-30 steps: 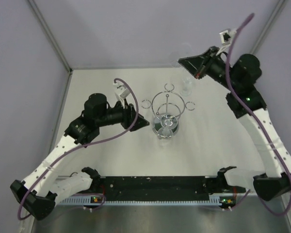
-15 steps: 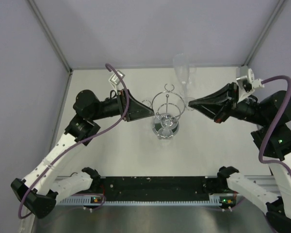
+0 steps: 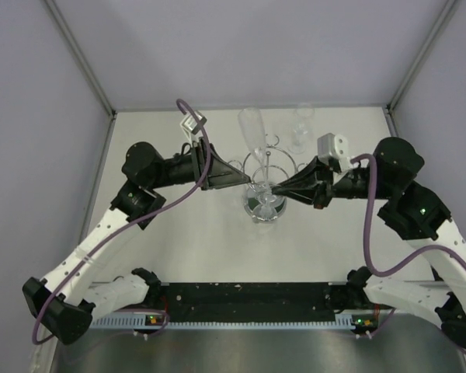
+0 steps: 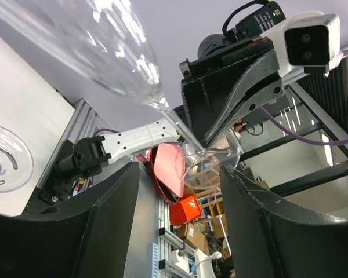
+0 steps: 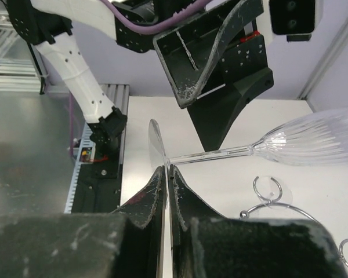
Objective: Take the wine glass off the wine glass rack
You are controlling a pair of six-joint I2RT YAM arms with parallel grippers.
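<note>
Pinching the foot of the wine glass (image 3: 252, 134) by its thin edge, the right gripper (image 3: 278, 189) is keeping its two fingers pressed together on the clear disc. In the right wrist view that disc is showing as a sliver running down into the slit between the fingers.

The glass is lying tilted over rather than hanging. Seen from above, its ribbed bowl is pointing toward the back of the table (image 3: 186, 249), to the left of the rack's post, and its stem is slanting down to the foot between the two grippers.

The wine glass rack (image 3: 262, 208) is standing on its mirrored base directly under the meeting point of the arms. In the right wrist view the stem is showing above and apart from the rack's ring loops (image 5: 268, 190). Whether it is touching the large hoop anywhere cannot be told.

The left gripper (image 3: 246, 179) is reaching in from the opposite side with its jaws standing apart. In the left wrist view the stem and foot are showing in the gap beyond its fingertips, with neither finger touching the glass.

A second glass (image 3: 300, 134) is standing near the back edge of the table, behind and to the right of the rack.
</note>
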